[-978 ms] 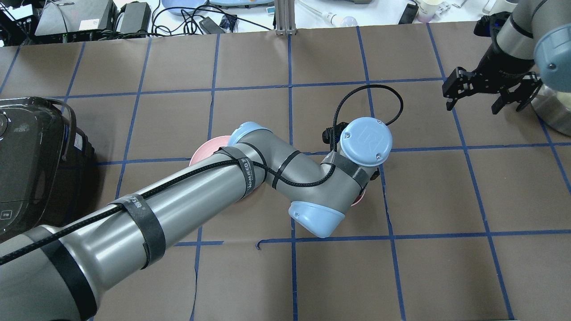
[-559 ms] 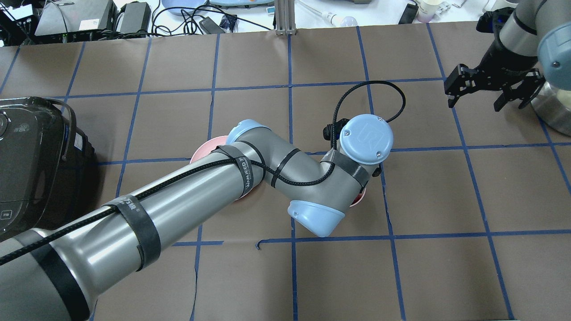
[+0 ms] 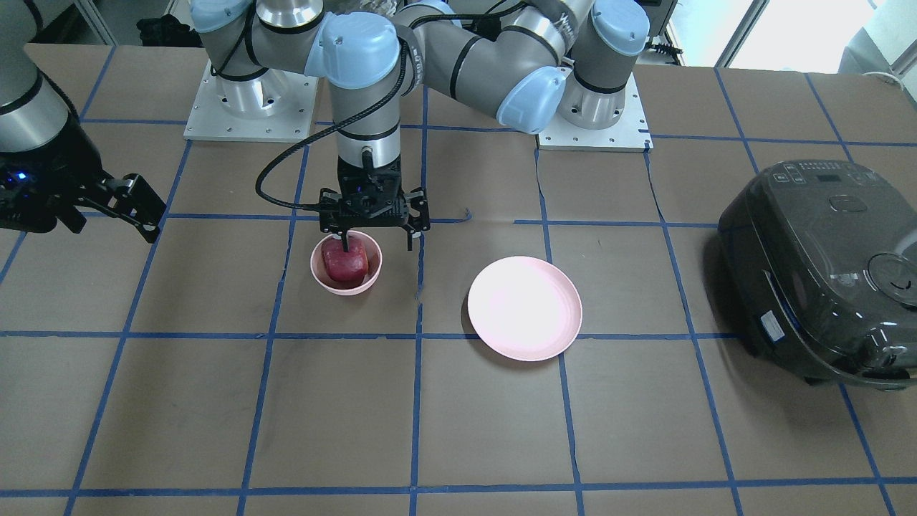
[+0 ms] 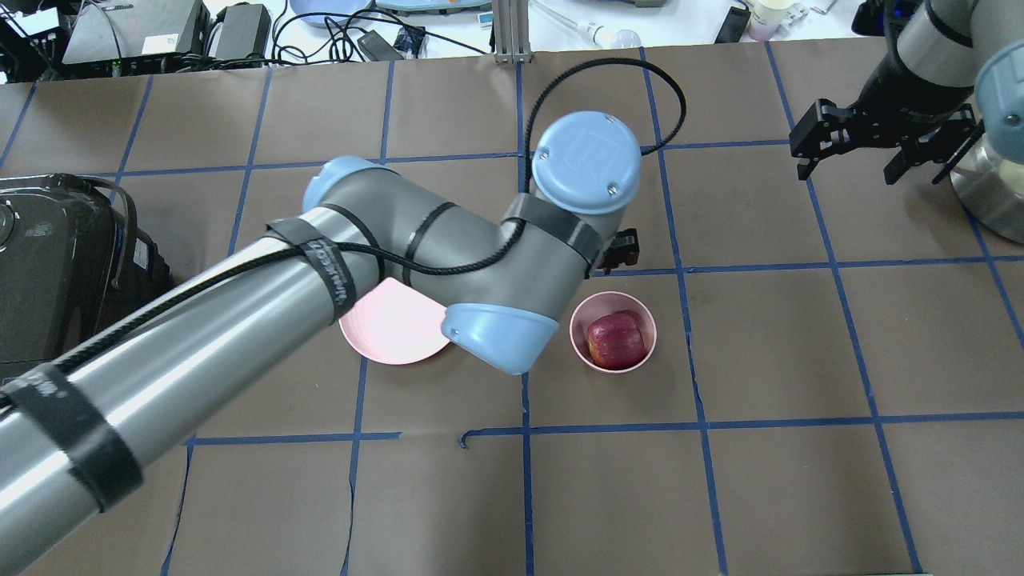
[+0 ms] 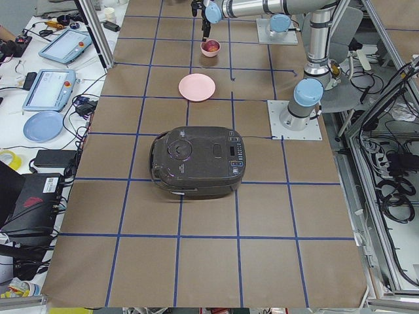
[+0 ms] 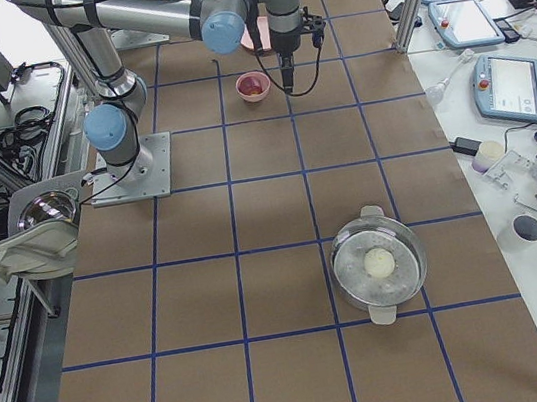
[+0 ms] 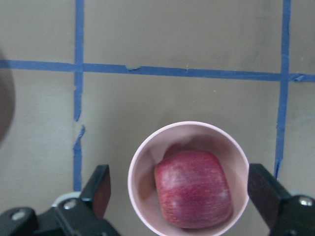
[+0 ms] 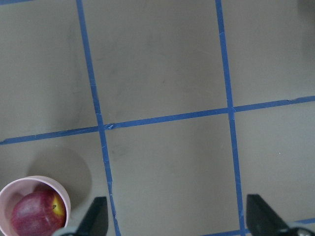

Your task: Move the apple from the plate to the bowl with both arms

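Note:
The dark red apple (image 4: 616, 338) lies in the small pink bowl (image 4: 652, 332), also shown in the front view (image 3: 345, 261) and the left wrist view (image 7: 193, 188). The pink plate (image 4: 392, 332) is empty, beside the bowl (image 3: 346, 287) and partly under my left arm. My left gripper (image 3: 377, 240) is open and empty, well above the table, behind the bowl. My right gripper (image 4: 846, 174) is open and empty, far off at the table's right back; its wrist view catches the apple (image 8: 37, 212) at a corner.
A black rice cooker (image 4: 64, 272) stands at the table's left edge. A steel pot with a glass lid (image 6: 379, 265) stands at the right end, close behind my right gripper. Cables and devices lie beyond the far table edge.
My left wrist has lifted and swung back and left, uncovering the bowl with the apple in it. My right gripper has drifted a little farther back.

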Robot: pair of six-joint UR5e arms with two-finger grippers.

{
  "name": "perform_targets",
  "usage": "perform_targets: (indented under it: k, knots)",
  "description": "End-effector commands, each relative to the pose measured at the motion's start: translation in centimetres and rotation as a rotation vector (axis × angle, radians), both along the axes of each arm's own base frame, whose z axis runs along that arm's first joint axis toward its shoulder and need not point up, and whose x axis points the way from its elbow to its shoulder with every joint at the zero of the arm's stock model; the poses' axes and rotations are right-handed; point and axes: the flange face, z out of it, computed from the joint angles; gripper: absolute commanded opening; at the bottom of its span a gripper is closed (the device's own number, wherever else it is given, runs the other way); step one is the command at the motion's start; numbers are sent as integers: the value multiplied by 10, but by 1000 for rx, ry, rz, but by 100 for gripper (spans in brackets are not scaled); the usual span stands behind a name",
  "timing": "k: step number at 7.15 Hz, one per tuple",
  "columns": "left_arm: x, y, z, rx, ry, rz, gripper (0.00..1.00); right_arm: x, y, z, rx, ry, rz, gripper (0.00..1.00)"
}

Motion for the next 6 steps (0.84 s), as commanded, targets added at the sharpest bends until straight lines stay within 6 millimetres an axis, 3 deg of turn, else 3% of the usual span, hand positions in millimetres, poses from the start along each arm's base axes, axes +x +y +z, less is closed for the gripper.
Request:
perform_targets:
  k: [1, 3, 4, 5, 6]
  knots:
    - [100, -21, 46, 100, -71, -51, 100, 51, 19, 22, -46, -2, -20, 100]
    - [178, -37, 89, 71, -73, -46, 100, 85, 36, 32, -51, -2, 39, 100]
    - [219, -35, 106, 96, -78, -73, 100, 92, 48, 33, -7, -10, -7, 100]
    - [237, -28, 129, 71, -37, -59, 100, 95, 51, 35, -4, -13, -24, 100]
    - [242, -9, 140, 103, -41, -55, 100, 96, 56, 36, 14, -13, -23, 100]
